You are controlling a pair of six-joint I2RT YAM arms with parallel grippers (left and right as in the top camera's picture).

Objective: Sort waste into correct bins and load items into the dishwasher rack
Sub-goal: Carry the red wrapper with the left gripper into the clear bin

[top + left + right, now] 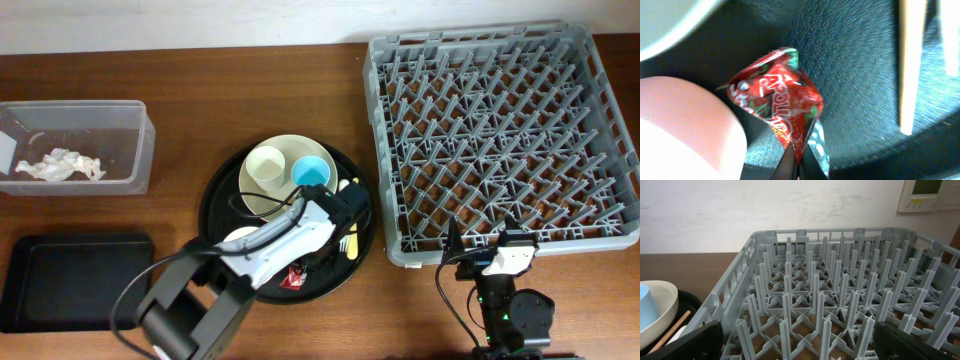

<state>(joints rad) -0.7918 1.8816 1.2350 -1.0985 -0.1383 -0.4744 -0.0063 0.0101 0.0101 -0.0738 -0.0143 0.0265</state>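
The step in hand is waste sorting, and the dishes are not yet being loaded. The left gripper (794, 169) is pinching the lower tail of the red wrapper (776, 107) between jaws pressed together. The wrapper is lying on the round black tray (865, 45), just beside the white bowl (685, 135) and apart from the wooden stick (912, 65).

The next move is probably a straight lift clear of the bowl's rim, then a carry leftward across the table to the bins. The clear tub (145, 140) is holding a crumpled napkin (60, 166), while the shallow black tray (75, 280) is lying bare. Which of the two suits the wrapper is not settled by these views. The thin foil could slip or tear out of so small a pinch.

The right gripper (800, 340) is waiting at the near edge of the dishwasher rack (500, 130) with its jaws spread wide and holding nothing.

From overhead the left arm is covering the pinch itself, the bowl and part of the cutlery. In the wrist view the fingertips are running off the bottom edge. Rice grains and the brown lump are not showing anywhere.
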